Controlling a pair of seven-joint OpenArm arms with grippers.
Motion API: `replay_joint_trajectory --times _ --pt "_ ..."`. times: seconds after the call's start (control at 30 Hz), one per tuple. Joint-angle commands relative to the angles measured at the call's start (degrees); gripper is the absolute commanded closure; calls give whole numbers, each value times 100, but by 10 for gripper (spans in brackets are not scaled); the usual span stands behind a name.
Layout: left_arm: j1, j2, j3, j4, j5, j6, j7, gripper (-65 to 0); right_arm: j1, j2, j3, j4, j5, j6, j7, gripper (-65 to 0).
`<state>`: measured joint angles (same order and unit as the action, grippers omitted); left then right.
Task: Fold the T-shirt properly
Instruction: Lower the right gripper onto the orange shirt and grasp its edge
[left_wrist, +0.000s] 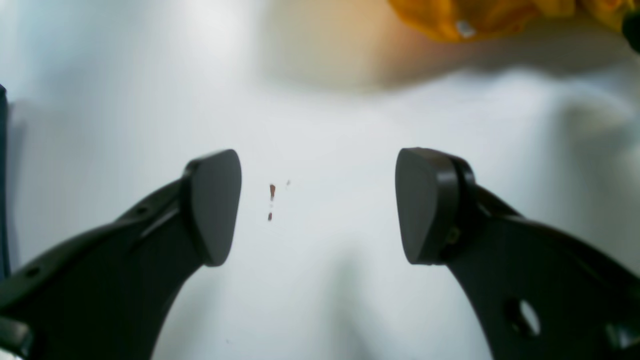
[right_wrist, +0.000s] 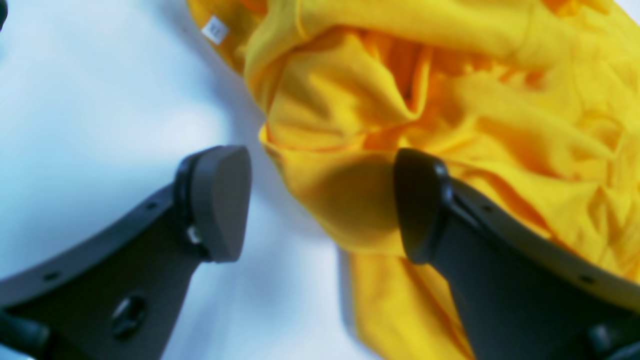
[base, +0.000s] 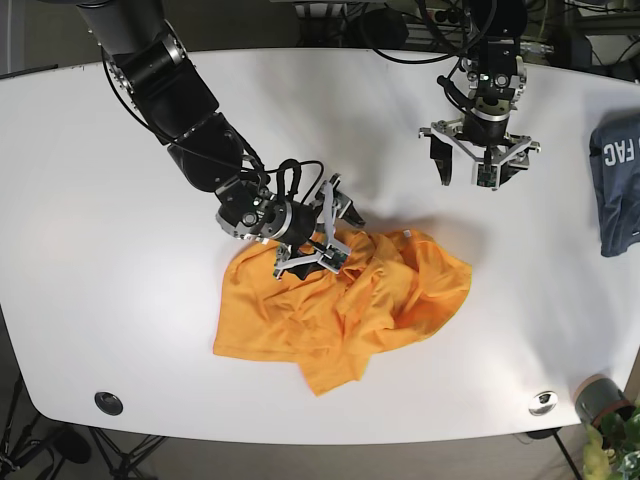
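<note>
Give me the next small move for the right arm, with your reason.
Probably lower and close the right hand: its jaws are open, one fingertip over the crumpled T-shirt, the other over the bare table, straddling a cloth edge. The left hand hovers open, away from it.

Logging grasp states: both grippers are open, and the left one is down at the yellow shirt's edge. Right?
Not quite. The right gripper is at the shirt; the left gripper is open over bare table, as the base view shows.
</note>
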<state>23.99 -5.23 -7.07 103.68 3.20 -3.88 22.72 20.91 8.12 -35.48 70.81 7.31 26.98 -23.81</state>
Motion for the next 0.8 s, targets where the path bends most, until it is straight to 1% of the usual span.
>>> replay_joint_trajectory --times 0.0,0.13,0.2,0.23,0.5,0.53,0.57,0.63,0.67,0.73,0.77 --pt "-12 -17 -1 81 -8 14 -158 -440 147 -78 -166 124 64 40 162 -431" --pt "-12 -17 -1 81 -8 14 -158 -440 147 -96 -280 1 64 31 205 -431" --pt "-12 -17 -1 81 -8 14 -158 -440 173 -219 -245 -166 56 31 232 -431" --pt "-12 -17 -1 89 -8 14 -158 -440 235 -263 -227 -298 56 23 311 -430" --pt "-12 -17 -1 98 -8 14 -158 -440 525 -271 -183 -1292 56 14 1093 -428" --pt "-12 -17 -1 98 -8 14 -158 -440 560 -271 -139 -1388 56 -4 1216 -426" --pt "-12 -17 -1 98 -8 14 -158 -440 569 -271 -69 -1476 56 -65 1322 -415" --pt "-12 -17 -1 98 -8 14 -158 -440 560 -271 36 -1538 56 -232 1480 -357" --pt "-12 -17 -1 98 -8 14 -158 -440 560 -263 72 -1538 56 -338 1507 -300" --pt "-12 -26 -1 89 -8 14 -158 -440 560 -254 89 -1538 56 -391 1507 -201" --pt "-12 -26 -1 89 -8 14 -158 -440 551 -245 89 -1529 56 -408 1507 -132"
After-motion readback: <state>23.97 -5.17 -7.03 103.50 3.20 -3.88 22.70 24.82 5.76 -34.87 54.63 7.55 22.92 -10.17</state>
